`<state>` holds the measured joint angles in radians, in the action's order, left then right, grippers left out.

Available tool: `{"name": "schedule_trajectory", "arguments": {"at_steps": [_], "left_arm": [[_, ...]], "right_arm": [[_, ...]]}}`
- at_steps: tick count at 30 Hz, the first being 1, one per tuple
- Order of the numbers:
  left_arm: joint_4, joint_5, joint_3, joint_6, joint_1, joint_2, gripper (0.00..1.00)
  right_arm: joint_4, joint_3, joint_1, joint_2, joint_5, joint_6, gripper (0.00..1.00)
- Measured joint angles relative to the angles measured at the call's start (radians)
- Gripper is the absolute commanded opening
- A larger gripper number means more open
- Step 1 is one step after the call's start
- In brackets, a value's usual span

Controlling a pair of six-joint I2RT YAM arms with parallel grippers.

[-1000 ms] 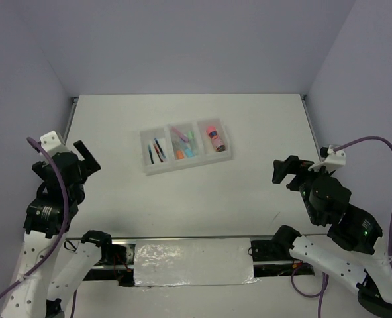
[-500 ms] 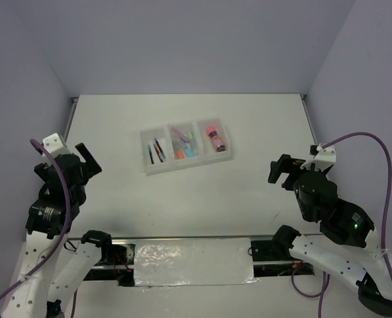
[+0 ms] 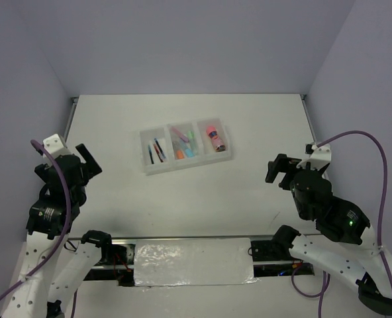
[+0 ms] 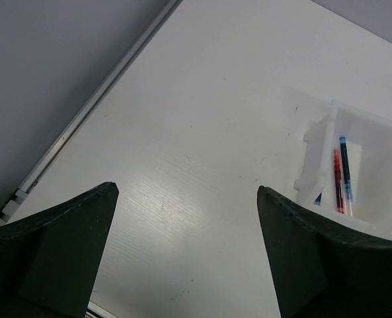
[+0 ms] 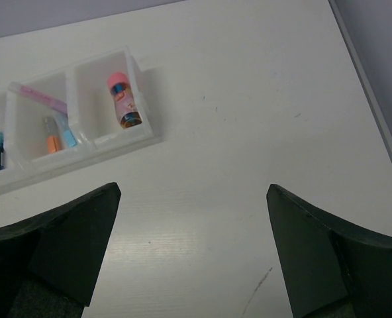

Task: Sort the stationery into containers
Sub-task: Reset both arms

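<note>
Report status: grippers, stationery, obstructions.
Left gripper open, empty. Right gripper open, empty. Pens, markers, pink cylinder each in own tray compartment. No obstruction seen.

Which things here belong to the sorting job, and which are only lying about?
Job: white three-compartment tray; blue pen and red pen, left compartment; short markers, middle; pink-orange cylinder, right.
Lying about: crinkled plastic sheet between the arm bases.

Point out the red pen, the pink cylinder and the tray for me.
red pen [image 4: 337, 184], left wrist view, middle of barrel
pink cylinder [image 5: 123, 101], right wrist view, middle of body
tray [image 3: 183, 163], top view, near wall
</note>
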<state>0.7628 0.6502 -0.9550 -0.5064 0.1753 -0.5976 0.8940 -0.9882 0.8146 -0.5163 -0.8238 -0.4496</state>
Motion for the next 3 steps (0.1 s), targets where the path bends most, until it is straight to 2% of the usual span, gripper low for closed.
{"name": "schedule_trajectory", "arguments": {"at_steps": [3], "left_arm": [[0.000,0.000,0.000,0.000,0.000,0.000,0.99]], "right_arm": [[-0.003,0.000,0.000,0.000,0.001,-0.004,1.00]]}}
